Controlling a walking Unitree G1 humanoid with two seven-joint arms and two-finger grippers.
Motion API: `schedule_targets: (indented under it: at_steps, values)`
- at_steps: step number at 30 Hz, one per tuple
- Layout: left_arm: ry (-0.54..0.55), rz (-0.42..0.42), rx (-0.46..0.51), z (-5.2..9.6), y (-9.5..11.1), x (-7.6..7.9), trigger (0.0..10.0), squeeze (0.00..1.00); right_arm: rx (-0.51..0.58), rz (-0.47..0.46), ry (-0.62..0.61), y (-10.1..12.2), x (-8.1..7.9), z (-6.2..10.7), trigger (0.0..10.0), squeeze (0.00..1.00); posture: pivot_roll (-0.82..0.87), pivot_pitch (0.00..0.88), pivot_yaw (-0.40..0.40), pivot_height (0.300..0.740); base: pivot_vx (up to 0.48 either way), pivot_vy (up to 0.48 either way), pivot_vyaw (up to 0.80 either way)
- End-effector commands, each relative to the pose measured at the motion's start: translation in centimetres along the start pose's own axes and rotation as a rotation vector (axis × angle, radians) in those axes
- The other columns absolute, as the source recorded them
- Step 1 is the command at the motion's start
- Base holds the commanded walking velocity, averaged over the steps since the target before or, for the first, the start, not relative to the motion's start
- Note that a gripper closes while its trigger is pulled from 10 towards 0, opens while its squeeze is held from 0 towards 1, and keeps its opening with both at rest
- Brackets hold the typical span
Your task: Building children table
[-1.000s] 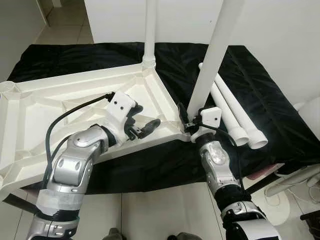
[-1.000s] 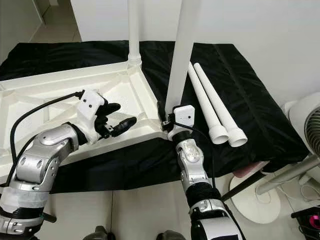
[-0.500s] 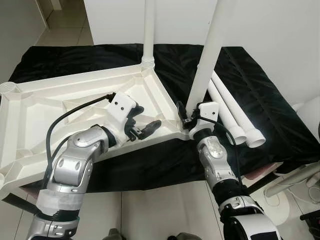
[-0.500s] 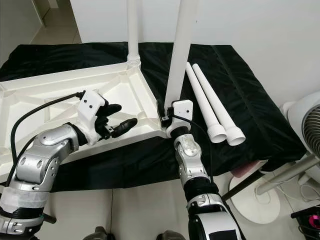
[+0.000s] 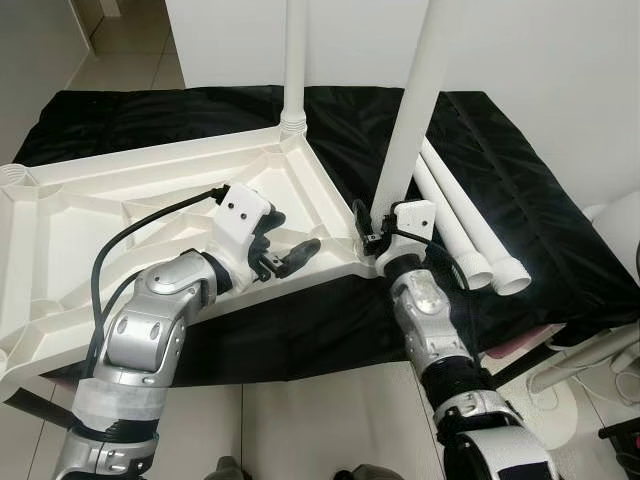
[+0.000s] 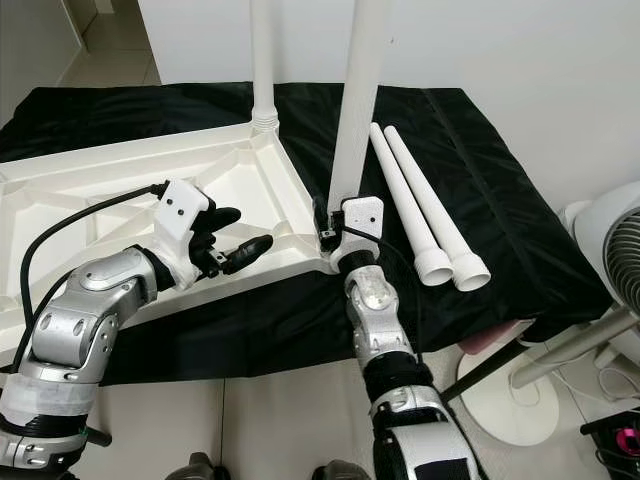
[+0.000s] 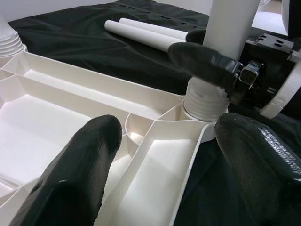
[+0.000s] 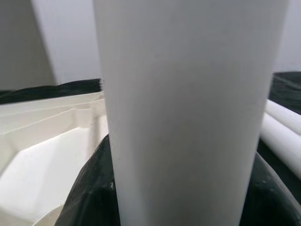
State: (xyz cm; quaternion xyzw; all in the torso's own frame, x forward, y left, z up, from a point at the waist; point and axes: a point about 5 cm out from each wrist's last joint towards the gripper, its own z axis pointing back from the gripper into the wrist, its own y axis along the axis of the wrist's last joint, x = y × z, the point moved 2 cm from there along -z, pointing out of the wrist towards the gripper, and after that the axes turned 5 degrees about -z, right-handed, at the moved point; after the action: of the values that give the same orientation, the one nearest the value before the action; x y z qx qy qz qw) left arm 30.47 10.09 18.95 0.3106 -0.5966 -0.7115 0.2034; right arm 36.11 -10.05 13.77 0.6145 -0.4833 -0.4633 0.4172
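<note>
White plastic tabletop [image 5: 130, 215] lies upside down on a black cloth [image 5: 540, 230], ribbed underside up, divided into open compartments by raised ribs. Compartments hold nothing. Corner sockets are threaded collars: far one [image 5: 292, 124] has an upright white leg [image 5: 296, 50] seated in it; near-right one [image 7: 203, 101] carries the 2nd leg [image 5: 412, 100], standing nearly upright, slight tilt. Left corner socket [image 5: 18, 177] is open, no leg.

Right gripper [image 5: 372, 238] is at the base of the 2nd leg, just above the collar, black fingers [image 7: 207, 59] wrapped around the tube and clamped on it. Its wrist view has the leg [image 8: 188, 113] dead centre between the dark finger pads.

Left gripper [image 5: 287, 252] sits over the tabletop's near edge, beside that same corner. Fingers [image 7: 80, 165] spread wide, nothing between them; whether they touch the ribs, can't tell.

2 spare legs [image 6: 425, 215] lie side by side, touching, on the cloth to the right of the tabletop, hollow ends toward the robot. All parts plain matte white, no visible marks.

White fan [image 6: 625, 250] stands off the right edge of the cloth.
</note>
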Motion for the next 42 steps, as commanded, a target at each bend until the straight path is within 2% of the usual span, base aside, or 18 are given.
schedule_targets:
  at_steps: [1, 3, 11, 18, 20, 22, 25, 42]
  values:
    - [0.057, -0.009, 0.007, 0.1, 0.6, -0.5, 10.0, 0.0, -0.168, 0.003, -0.115, -3.6, 2.1, 1.8, 10.0, 0.0, -0.03, 0.071, -0.005, 0.74, 0.0, 0.0, 0.0]
    - [0.056, -0.007, 0.008, 0.0, 0.6, -0.5, 10.0, 0.0, -0.154, -0.014, -0.159, -3.4, 1.8, 1.9, 10.0, 0.0, -0.03, 0.068, -0.002, 0.74, 0.0, 0.0, 0.0]
    - [0.055, -0.006, 0.007, 0.0, 0.6, -0.6, 10.0, 0.0, -0.12, -0.029, -0.137, -2.7, 1.5, 1.5, 10.0, 0.0, -0.03, 0.067, -0.001, 0.74, 0.0, 0.0, 0.0]
    - [0.056, -0.003, 0.007, 0.0, 0.6, -0.6, 10.0, 0.0, -0.112, 0.015, -0.114, -2.5, 1.1, 1.3, 10.0, 0.0, -0.03, 0.066, -0.001, 0.74, 0.0, 0.0, 0.0]
    - [0.059, -0.001, 0.008, 0.0, 0.7, -0.6, 10.0, 0.0, -0.107, 0.072, -0.078, -2.5, 0.8, 1.3, 10.0, 0.0, -0.03, 0.068, -0.003, 0.74, 0.0, 0.0, 0.0]
    - [0.059, -0.001, 0.008, 0.0, 0.7, -0.6, 10.0, 0.0, -0.107, 0.072, -0.078, -2.5, 0.8, 1.3, 10.0, 0.0, -0.03, 0.068, -0.003, 0.74, 0.0, 0.0, 0.0]
    - [0.061, -0.001, 0.007, 0.0, 0.6, -0.6, 10.0, 0.0, -0.109, 0.127, -0.042, -2.8, 0.6, 1.7, 10.0, 0.0, -0.03, 0.069, -0.003, 0.74, 0.0, 0.0, 0.0]
    - [0.057, 0.004, 0.004, 0.0, 0.6, -0.6, 10.0, 0.0, -0.122, 0.112, -0.051, -3.1, 1.1, 2.0, 10.0, 0.0, -0.03, 0.074, -0.001, 0.74, 0.0, 0.0, 0.0]
